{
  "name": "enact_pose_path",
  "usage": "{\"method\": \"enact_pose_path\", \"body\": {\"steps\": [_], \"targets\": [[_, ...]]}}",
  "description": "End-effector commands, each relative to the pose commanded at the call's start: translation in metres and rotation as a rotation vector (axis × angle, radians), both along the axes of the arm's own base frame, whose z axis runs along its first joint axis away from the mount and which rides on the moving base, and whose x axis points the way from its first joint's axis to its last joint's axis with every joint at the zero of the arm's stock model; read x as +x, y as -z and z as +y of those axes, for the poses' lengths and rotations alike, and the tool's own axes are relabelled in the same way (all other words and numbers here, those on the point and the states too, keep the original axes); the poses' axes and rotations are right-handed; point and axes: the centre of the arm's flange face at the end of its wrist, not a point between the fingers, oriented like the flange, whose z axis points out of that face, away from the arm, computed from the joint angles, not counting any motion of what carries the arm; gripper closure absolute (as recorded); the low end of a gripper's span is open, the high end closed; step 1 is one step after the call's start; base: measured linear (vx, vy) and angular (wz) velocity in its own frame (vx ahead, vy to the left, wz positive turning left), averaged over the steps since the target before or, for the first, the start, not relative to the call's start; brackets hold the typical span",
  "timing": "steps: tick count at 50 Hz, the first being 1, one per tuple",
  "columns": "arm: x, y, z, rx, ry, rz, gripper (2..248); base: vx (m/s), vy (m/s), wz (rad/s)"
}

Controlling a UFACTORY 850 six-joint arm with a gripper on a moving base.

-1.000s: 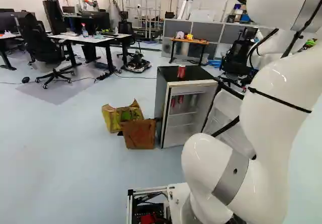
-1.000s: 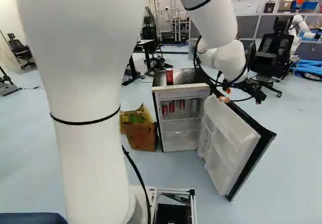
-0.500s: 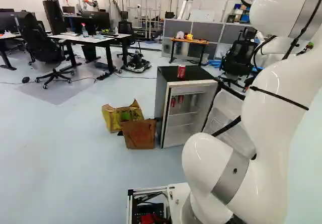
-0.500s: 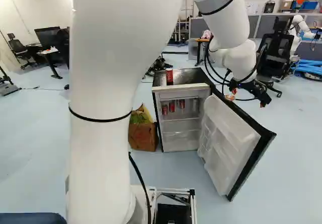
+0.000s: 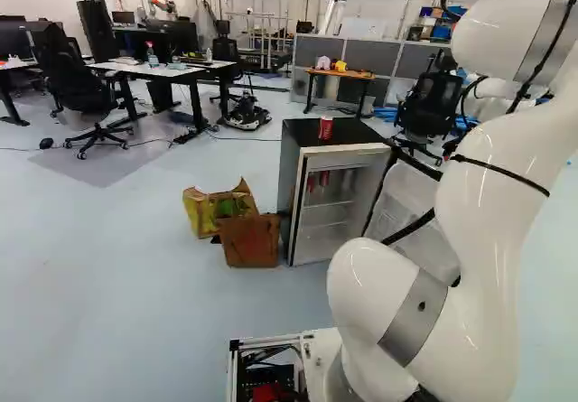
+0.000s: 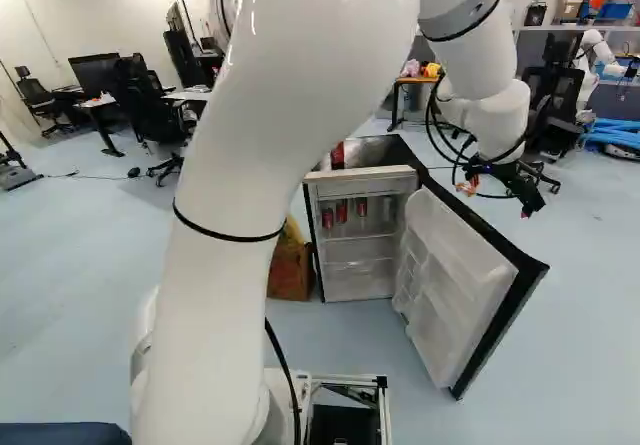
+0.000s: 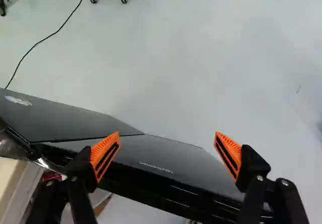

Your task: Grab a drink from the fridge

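Arm swing: since the earlier frames the wrist and gripper have shifted rightward in the right base view, out past the open door; base and fridge sit as they did.
Shelf cans: three red ones, upright on the upper shelf, the first closest to its left front corner in the right base view; pale items beside them are too faint to count.
Top can: one red can, upright on the fridge top, nearer the front edge than the back.
Handling: probably fairly light even full, stiff but thin-walled, perhaps slippery if chilled; squeeze gently.
Hold: best around mid-body, one pad per side, clear of neighbours.
Gripper: fingers wide apart, nothing held, above the door's dark outer face.
Door: one, swung wide; the arm would have to come round its free edge to reach the shelf.
Bags: two, a yellow one and a brown one, beside the fridge.
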Motion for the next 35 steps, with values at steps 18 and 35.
{"method": "enact_pose_path", "body": {"steps": [18,35], "targets": [[0.008,0.007,-0.023,0.099,0.039,0.0,3,0.0,0.0,0.0],[0.013,0.014,-0.044,0.177,0.043,0.027,3,0.0,0.0,0.0]]}}
